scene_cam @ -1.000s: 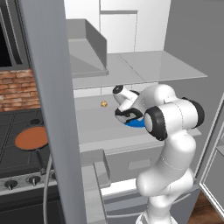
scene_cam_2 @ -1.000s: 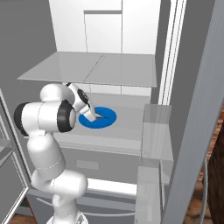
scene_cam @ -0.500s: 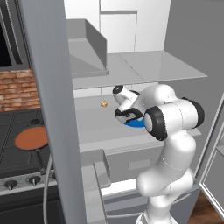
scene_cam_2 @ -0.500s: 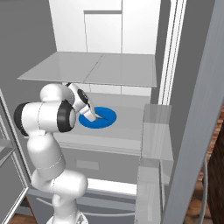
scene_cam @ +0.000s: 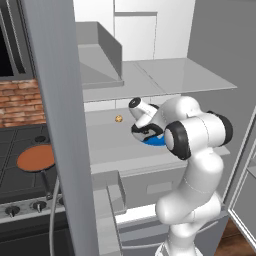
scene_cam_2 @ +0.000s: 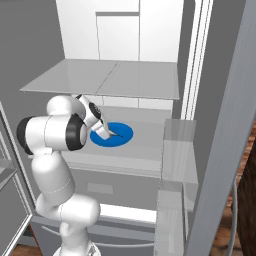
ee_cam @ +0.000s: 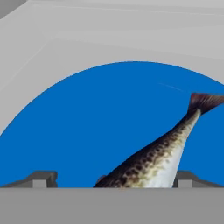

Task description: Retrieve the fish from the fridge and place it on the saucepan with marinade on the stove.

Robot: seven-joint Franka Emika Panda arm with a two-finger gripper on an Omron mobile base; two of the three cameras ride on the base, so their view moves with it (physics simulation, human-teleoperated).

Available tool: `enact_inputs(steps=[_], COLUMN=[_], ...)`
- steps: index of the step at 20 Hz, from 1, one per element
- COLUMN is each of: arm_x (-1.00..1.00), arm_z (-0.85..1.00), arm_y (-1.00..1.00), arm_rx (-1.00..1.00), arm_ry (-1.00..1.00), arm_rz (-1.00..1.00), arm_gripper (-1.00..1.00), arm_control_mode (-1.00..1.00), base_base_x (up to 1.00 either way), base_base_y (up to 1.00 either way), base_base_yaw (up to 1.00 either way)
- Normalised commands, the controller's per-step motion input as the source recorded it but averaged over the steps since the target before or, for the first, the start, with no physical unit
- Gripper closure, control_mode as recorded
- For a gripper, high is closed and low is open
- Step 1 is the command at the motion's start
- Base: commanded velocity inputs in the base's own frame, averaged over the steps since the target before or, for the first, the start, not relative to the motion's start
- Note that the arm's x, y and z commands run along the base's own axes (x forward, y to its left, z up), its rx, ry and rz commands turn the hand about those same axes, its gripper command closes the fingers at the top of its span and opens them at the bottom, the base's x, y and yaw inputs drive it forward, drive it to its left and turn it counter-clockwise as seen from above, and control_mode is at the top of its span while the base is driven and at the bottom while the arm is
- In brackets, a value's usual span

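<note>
Our end effector [ee_cam: 111, 179] is spread wide just above the fish [ee_cam: 159, 157] on the blue plate [ee_cam: 100, 127], so we can grab it.

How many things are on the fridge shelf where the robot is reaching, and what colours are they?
Blue: 1, the round plate
Grey-brown speckled: 1, the fish lying on that plate
Yellow-orange: 1, a tiny lump farther back on the shelf
Total: 3
</note>
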Motion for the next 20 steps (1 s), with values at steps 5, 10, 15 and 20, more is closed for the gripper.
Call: enact_inputs(steps=[5,10,15,20], arm_x=[0.00,0.00,0.00,0.00], arm_z=[-0.39,-0.41,-0.38,-0.34], arm_y=[0.00,0.00,0.00,0.00], arm_rx=[0.00,0.00,0.00,0.00], arm_ry=[0.00,0.00,0.00,0.00], arm_rz=[0.00,0.00,0.00,0.00], arm_gripper=[-1.00,-1.00,1.00,1.00], arm_control_mode=[-1.00,-1.00,-1.00,-1.00], base_base_x=[0.00,0.00,0.00,0.00], base_base_y=[0.00,0.00,0.00,0.00], base_base_yaw=[0.00,0.00,0.00,0.00])
